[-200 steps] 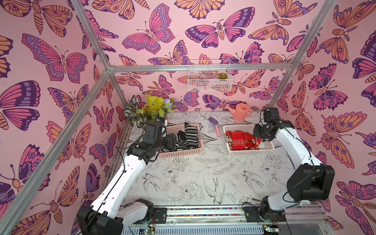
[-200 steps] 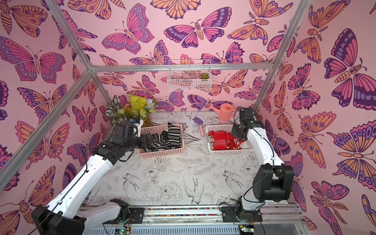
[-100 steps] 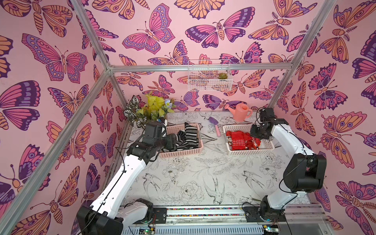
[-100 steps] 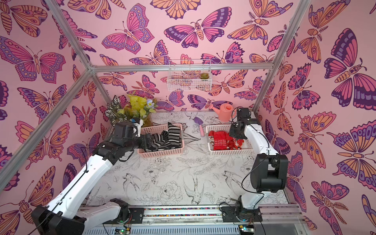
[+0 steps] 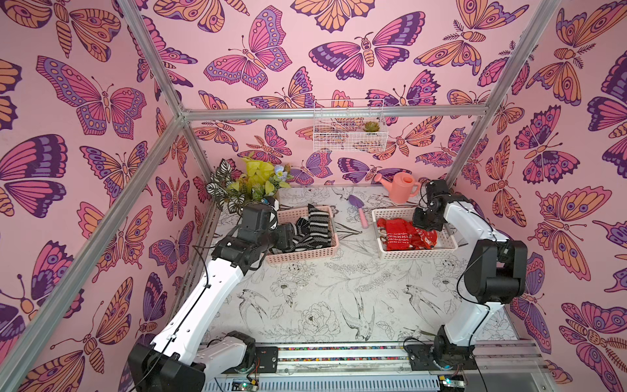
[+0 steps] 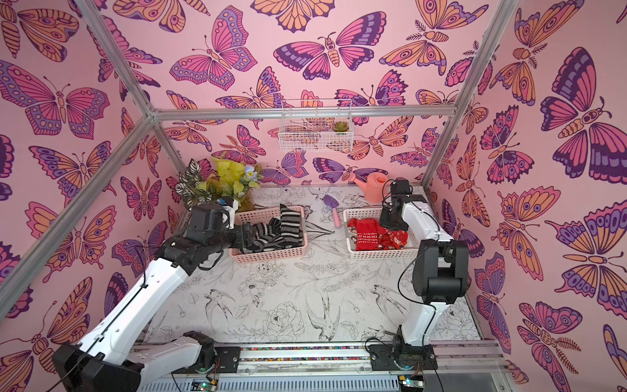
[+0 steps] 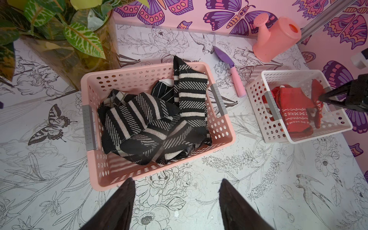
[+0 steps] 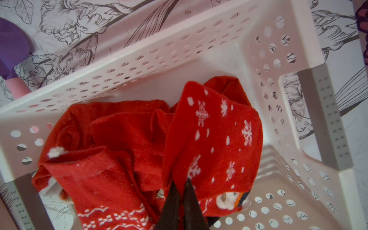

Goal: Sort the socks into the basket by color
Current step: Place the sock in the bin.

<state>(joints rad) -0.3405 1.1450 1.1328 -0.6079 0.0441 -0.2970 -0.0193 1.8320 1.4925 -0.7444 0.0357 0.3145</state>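
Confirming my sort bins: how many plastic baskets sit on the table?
2. The pink basket, with the striped socks, is nearer the plant; the white basket, with the red socks, is nearer the watering can. None looks hidden.

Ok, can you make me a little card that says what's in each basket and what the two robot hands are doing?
pink basket: black-and-white socks, in a pile
white basket: red socks
left gripper: open, holding nothing, near the pink basket
right gripper: shut on a red snowflake sock, over the white basket
between the baskets: purple trowel
at the back: pink watering can, plant
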